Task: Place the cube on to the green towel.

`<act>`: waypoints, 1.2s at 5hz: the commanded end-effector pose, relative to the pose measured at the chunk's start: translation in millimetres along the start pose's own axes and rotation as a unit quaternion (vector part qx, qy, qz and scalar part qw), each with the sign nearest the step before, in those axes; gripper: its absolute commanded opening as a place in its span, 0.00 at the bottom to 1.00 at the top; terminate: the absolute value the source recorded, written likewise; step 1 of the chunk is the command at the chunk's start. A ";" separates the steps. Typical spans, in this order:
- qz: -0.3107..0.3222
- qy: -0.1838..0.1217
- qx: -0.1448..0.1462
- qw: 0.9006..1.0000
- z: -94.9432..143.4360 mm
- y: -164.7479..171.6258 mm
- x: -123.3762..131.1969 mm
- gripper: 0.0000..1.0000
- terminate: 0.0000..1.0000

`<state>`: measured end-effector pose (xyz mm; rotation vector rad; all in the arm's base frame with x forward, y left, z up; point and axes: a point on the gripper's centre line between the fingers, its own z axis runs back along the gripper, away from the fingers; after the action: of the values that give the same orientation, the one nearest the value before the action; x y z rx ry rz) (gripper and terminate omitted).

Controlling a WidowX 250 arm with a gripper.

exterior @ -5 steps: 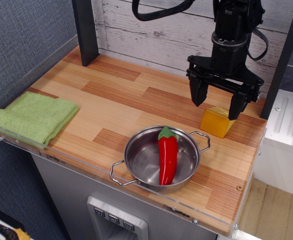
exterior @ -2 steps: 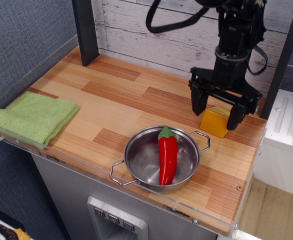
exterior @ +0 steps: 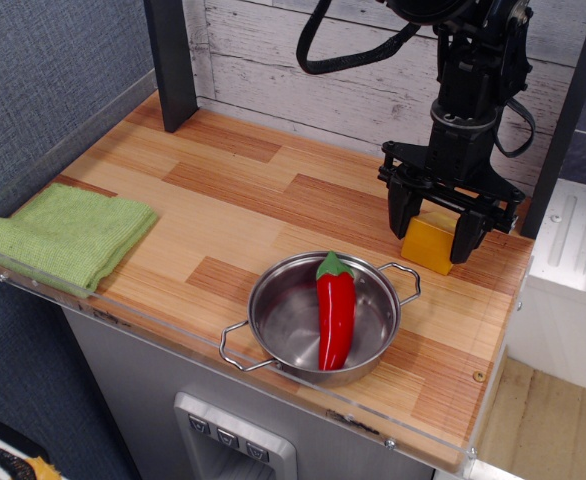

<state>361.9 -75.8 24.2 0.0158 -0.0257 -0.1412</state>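
The cube [exterior: 428, 246] is a small yellow-orange block resting on the wooden table at the right, near the back. My gripper [exterior: 434, 230] is black and open, lowered over the cube with one finger [exterior: 402, 214] on its left and the other on its right; I cannot tell whether the fingers touch it. The cube's upper part is hidden behind the gripper. The green towel [exterior: 66, 236] is a folded lime-green cloth lying at the table's front left edge, far from the gripper.
A steel pot [exterior: 274, 330] with two handles stands at the front middle and holds a red chili pepper [exterior: 335, 309]. A dark post [exterior: 171, 62] stands at the back left. A clear plastic lip [exterior: 163, 322] runs along the table's front edge.
My gripper has come down and shifted slightly right, so its open fingers now straddle the cube. The fingers have narrowed a little. The cube, pot and towel have not moved.
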 end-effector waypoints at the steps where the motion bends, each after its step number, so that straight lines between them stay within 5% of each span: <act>1: 0.010 -0.023 -0.014 1.000 23.0 17.0 0.3 0.00 0.00; 3: 0.076 -0.061 0.004 0.995 44.4 67.6 -15.4 0.00 0.00; 6: 0.207 -0.045 0.037 0.977 65.3 158.2 -77.7 0.00 0.00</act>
<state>307.2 94.8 71.3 0.0723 -0.0715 0.2939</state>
